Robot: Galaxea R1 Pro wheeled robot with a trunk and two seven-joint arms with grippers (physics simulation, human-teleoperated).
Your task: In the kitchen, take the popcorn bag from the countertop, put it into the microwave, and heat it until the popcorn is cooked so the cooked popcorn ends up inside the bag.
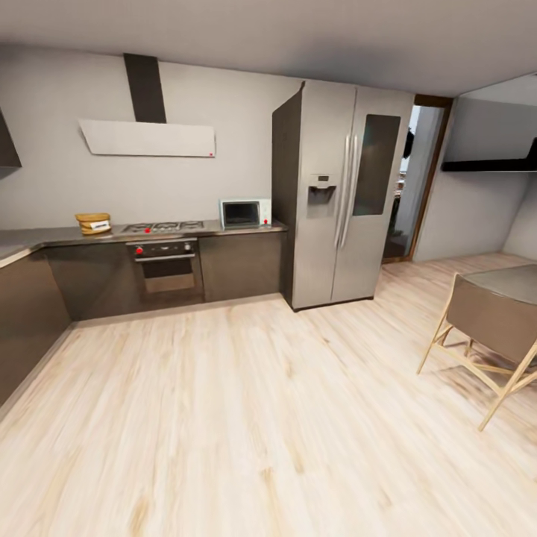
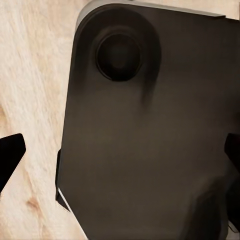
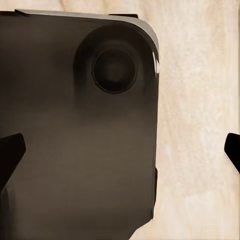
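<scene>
The tan popcorn bag (image 1: 92, 223) with its white label stands on the grey countertop (image 1: 45, 237) at the far left of the back wall. The pale mint-blue microwave (image 1: 244, 213) sits on the same countertop further right, beside the fridge, with its door closed. Both are far across the room from me. In the left wrist view my left gripper (image 2: 120, 155) is open, its dark fingertips (image 2: 10, 155) at the frame's edges over my own dark base and the wooden floor. My right gripper (image 3: 121, 152) is open in the same way, holding nothing.
A steel gas hob (image 1: 162, 226) and a dark built-in oven (image 1: 165, 261) lie between bag and microwave. A tall steel fridge (image 1: 343, 194) stands right of the microwave, next to a doorway. A table with wooden legs (image 1: 500, 298) stands at the right. A wide wooden floor (image 1: 246, 418) stretches ahead.
</scene>
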